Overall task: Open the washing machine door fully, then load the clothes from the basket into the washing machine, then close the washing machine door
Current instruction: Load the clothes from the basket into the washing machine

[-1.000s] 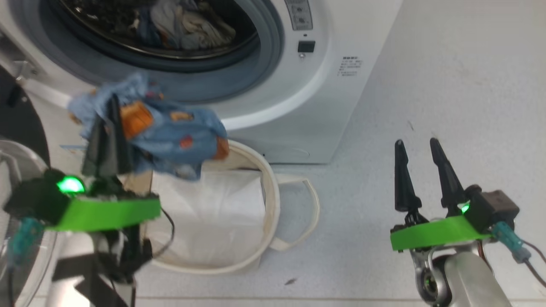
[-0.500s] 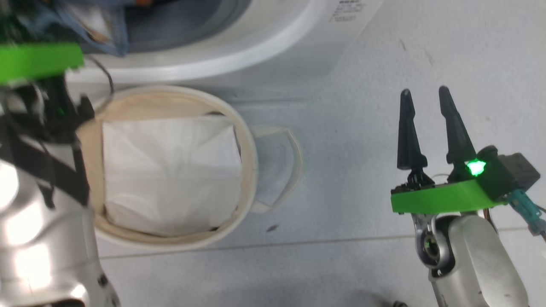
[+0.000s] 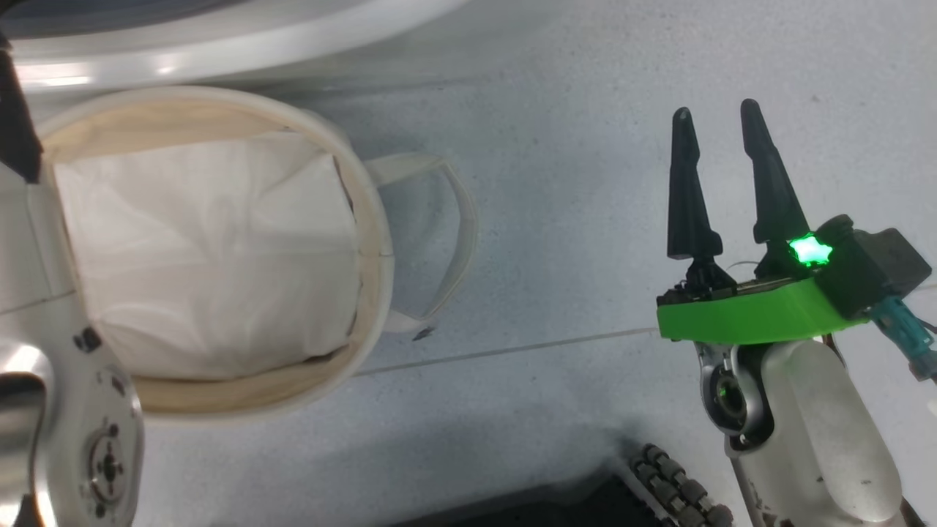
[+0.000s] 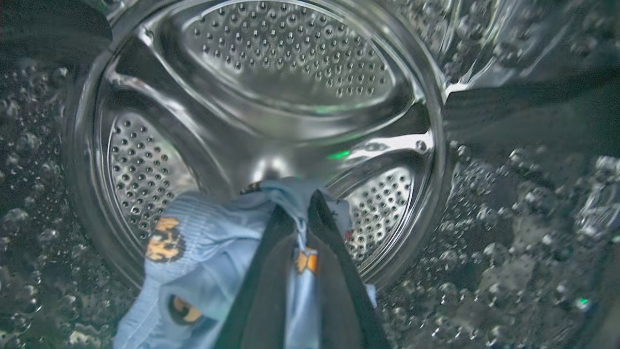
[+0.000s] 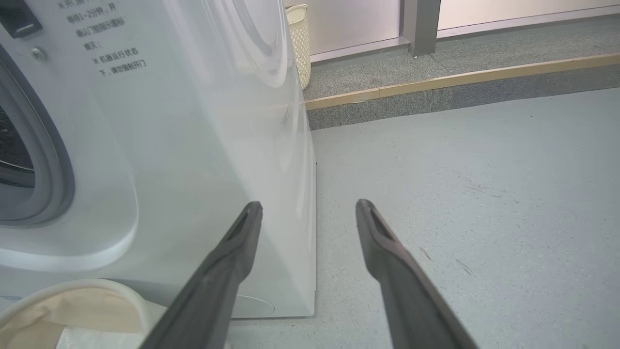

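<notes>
In the head view the basket [image 3: 370,219] stands on the floor [image 3: 571,219] just before the washing machine [image 3: 219,44], holding a flat white sheet [image 3: 205,249], while the right end effector [image 3: 715,107] hovers well to its right, fingers spread wide and empty. In the left wrist view the left end effector [image 4: 299,203] is pinched narrow on the light-blue printed clothes [image 4: 203,242], which hang from its fingers inside the perforated steel drum [image 4: 290,63]. In the right wrist view the wide-open fingers point past the machine's front corner toward bare floor, the grey seal [image 5: 58,184] at the left edge. Loading looks nearly done; the risk lies in letting go. The fabric is bunched between the fingers and may cling as they part, or trail out over the seal when the arm backs away, where the door would later trap it.
</notes>
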You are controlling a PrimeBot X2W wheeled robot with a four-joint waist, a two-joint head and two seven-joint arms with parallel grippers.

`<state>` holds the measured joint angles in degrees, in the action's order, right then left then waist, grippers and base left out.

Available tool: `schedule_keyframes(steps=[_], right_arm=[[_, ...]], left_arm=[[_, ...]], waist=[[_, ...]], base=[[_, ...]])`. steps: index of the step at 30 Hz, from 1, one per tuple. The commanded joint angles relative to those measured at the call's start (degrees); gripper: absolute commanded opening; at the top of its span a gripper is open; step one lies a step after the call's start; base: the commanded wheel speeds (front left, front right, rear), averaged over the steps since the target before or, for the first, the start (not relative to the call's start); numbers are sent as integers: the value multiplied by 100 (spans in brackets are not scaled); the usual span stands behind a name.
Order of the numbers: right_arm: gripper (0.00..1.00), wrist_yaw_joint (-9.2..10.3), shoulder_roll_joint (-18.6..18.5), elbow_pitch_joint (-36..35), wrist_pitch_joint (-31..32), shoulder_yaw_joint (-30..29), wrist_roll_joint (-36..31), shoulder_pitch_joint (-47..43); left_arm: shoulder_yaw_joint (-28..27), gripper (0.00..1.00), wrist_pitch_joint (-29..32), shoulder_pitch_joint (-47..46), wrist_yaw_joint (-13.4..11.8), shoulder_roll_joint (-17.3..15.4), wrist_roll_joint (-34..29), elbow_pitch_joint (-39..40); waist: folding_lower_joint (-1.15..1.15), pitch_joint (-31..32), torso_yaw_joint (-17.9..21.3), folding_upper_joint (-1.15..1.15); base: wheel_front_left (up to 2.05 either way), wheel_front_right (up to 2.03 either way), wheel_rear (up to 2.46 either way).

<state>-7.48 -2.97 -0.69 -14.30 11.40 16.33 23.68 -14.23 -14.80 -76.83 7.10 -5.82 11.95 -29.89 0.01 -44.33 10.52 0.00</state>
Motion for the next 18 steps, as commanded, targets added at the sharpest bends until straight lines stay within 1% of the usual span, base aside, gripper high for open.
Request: schedule_keyframes(steps=[1, 3, 5, 7, 9, 14, 15, 18], right_arm=[[100, -1, 10, -201, -70, 130, 37, -64], [100, -1, 10, -221, -70, 124, 28, -64], [100, -1, 10, -231, -70, 126, -2, -61], [100, -1, 10, -244, -70, 145, -16, -45], [100, -1, 10, -243, -70, 151, -27, -44], [100, -1, 10, -214, -70, 179, -93, -19], [100, -1, 10, -211, -70, 181, -101, -11], [100, -1, 10, -203, -70, 163, -127, 8]], left_arm=[[-93, 0, -19, -115, 37, -290, -92, 145], [-234, 0, -19, -206, 25, -324, -217, -92], [-324, 0, -19, -290, -71, -392, -396, -384], [-541, 0, -19, -404, -295, -437, -482, -417], [-625, 0, -19, -399, -438, -431, -620, -526], [-627, 0, -19, -466, -417, -315, -718, -1066], [-646, 100, -19, -485, -412, -282, -699, -1239], [-618, 100, -19, -576, -386, -289, -744, -1558]], waist=[[-1, -78, 62, 0], [-1, -128, 60, 0], [-1, -175, 54, 0], [-1, -234, 57, 0], [-1, -263, 37, 0], [-1, -295, -31, 0], [-1, -289, -46, 0], [-1, -268, -81, 0]], base=[[0, 0, 0], [0, 0, 0], [0, 0, 0], [0, 0, 0], [0, 0, 0], [0, 0, 0], [0, 0, 0], [0, 0, 0]])
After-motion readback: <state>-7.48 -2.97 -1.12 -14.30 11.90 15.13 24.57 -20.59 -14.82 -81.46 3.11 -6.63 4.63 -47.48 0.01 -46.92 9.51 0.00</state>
